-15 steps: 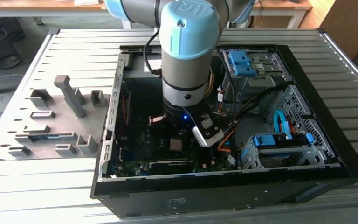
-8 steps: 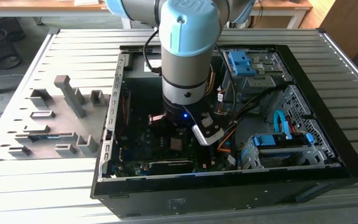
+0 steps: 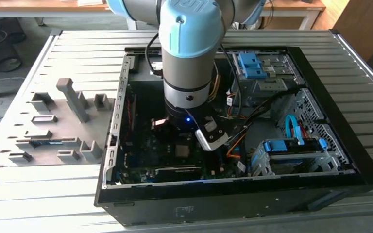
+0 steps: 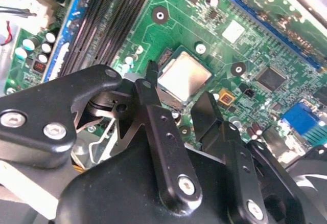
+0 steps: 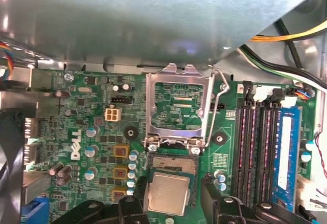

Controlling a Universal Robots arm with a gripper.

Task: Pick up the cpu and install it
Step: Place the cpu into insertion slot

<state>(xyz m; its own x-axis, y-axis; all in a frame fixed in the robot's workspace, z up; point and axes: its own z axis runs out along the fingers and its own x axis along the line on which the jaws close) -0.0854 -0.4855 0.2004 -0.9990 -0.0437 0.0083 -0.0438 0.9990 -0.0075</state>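
The cpu [image 4: 185,76], a small square chip with a dull silver top, lies askew, partly off its socket on the green motherboard [image 4: 265,45]. It is also in the first wrist view, cpu [image 5: 169,193]. My gripper [image 4: 179,87] is open, with one black finger [image 4: 149,88] on each side of the chip and a little gap to its edges. The socket's metal load plate [image 5: 177,106] is swung up beyond the chip. In the exterior view the arm [image 3: 186,73] reaches down into the open computer case [image 3: 238,199], above the cpu [image 3: 182,151].
Black memory slots [image 5: 255,152] and a blue one run beside the socket. Loose cables [image 3: 251,114] and blue drive brackets [image 3: 290,145] fill the case's right part. Grey fixture blocks [image 3: 57,126] stand on the slatted table at the exterior view's left.
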